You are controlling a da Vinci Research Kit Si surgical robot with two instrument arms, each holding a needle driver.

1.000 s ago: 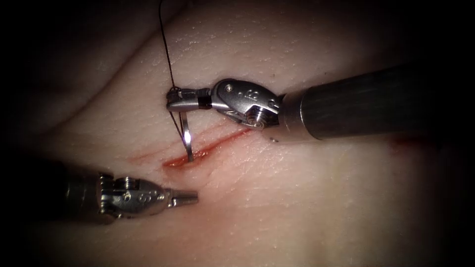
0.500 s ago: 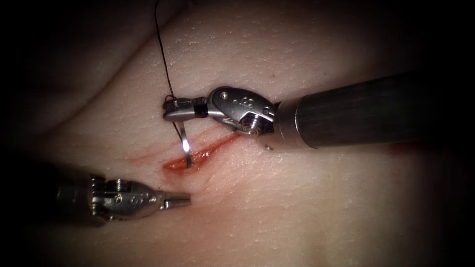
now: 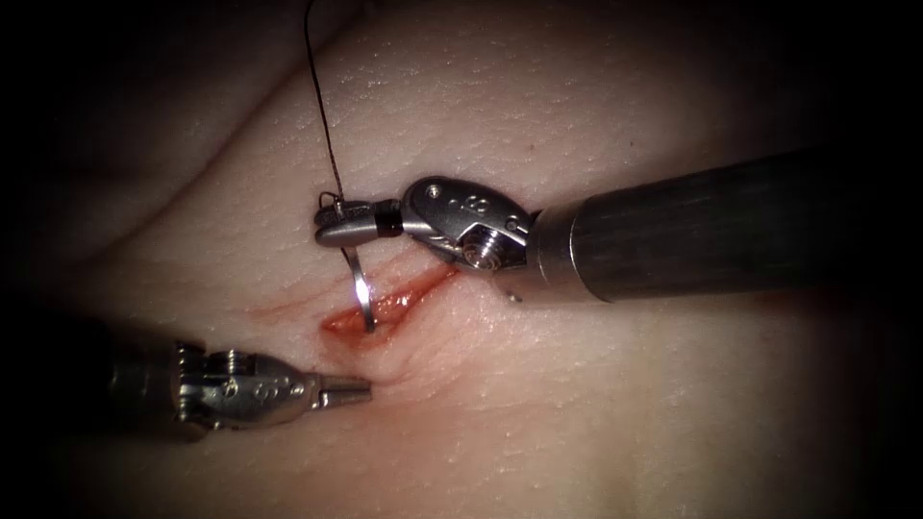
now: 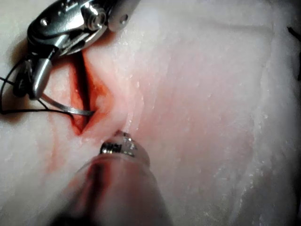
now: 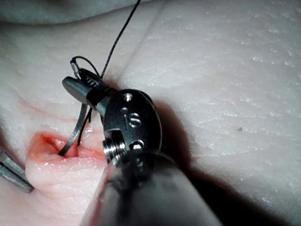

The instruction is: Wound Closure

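Firmly needle (image 3: pixel 361 288) in right gripper (image 3: pixel 338 226)

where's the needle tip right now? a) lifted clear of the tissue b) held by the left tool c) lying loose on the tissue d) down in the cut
d: the right tool holds the needle near its thread end, and its tip sits down in the cut.

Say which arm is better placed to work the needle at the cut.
Probably the right: its gripper is shut on the needle near the thread end, tip in the cut. The left gripper holds nothing.
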